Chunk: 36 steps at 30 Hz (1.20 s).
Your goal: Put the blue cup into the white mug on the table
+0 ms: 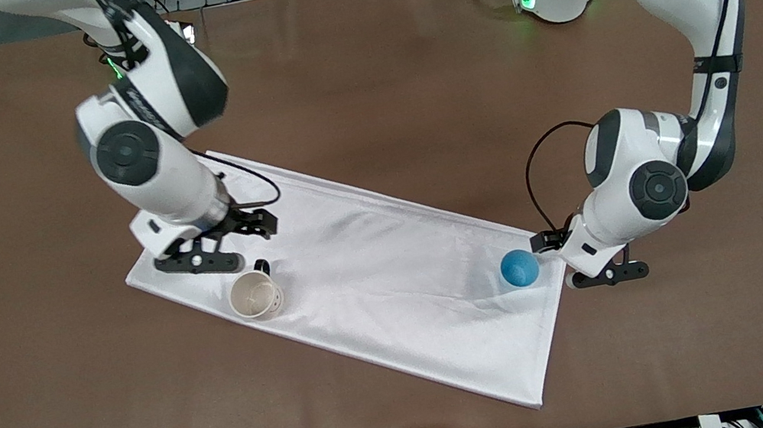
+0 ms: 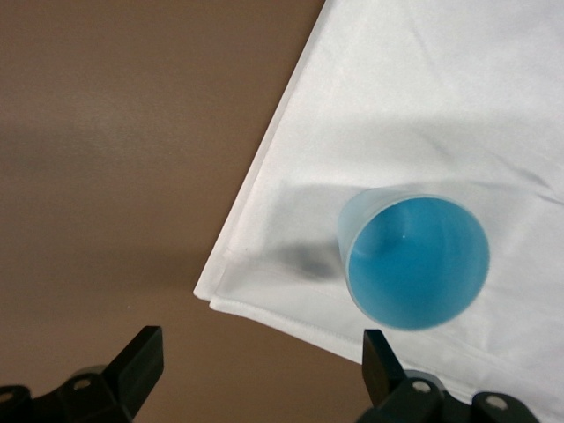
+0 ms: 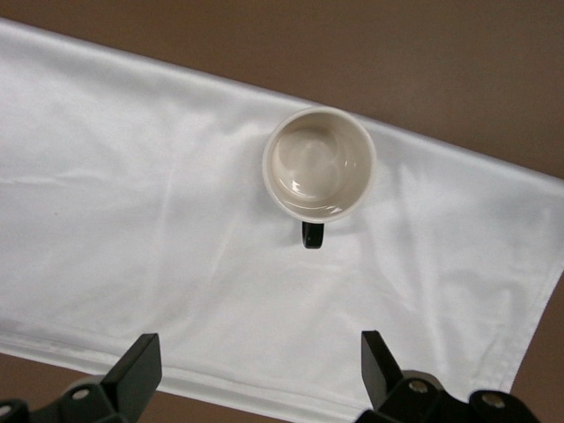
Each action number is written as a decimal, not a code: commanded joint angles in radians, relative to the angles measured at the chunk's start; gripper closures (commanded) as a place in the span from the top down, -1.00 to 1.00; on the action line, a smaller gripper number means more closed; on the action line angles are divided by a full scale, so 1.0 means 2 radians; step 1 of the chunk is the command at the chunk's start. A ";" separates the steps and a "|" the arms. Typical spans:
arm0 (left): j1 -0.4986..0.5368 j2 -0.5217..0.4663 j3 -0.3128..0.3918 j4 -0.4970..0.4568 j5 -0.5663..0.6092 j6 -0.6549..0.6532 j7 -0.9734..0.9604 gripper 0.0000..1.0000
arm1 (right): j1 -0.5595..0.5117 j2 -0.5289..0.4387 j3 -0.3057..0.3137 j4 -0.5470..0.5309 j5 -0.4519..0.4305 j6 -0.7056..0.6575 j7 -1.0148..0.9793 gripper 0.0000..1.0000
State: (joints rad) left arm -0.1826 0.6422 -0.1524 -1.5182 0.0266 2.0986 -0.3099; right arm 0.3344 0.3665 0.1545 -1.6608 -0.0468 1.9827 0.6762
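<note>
on the white cloth, blue cup beside spread left claw, white mug (upright) by spread right claw

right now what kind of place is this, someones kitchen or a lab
Most likely a robotics lab, not a kitchen. Two robot arms are mounted at a brown table, cables and aluminium framing run along its edges, and only staged props sit on a white cloth: a blue cup and a white mug.

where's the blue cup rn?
Front view: the blue cup stands on the white cloth near its corner at the left arm's end, beside the open left gripper, apart from the white mug.
</note>
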 commanded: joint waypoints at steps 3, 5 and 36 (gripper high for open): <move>-0.010 0.020 0.001 0.011 0.003 0.034 -0.016 1.00 | 0.003 0.034 -0.002 -0.030 -0.029 0.062 0.061 1.00; -0.009 0.022 0.001 0.011 0.003 0.039 -0.020 1.00 | 0.002 0.035 -0.002 -0.053 -0.030 0.091 0.065 1.00; -0.031 0.053 0.002 0.011 0.007 0.106 -0.125 -0.95 | -0.012 0.091 -0.017 -0.079 -0.067 0.180 0.126 0.10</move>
State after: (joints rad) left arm -0.2236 0.7273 -0.1528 -1.5170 0.0266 2.2874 -0.4371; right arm 0.3197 0.5357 0.1202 -1.8399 -0.1553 2.3305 0.9024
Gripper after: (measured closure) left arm 0.260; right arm 0.225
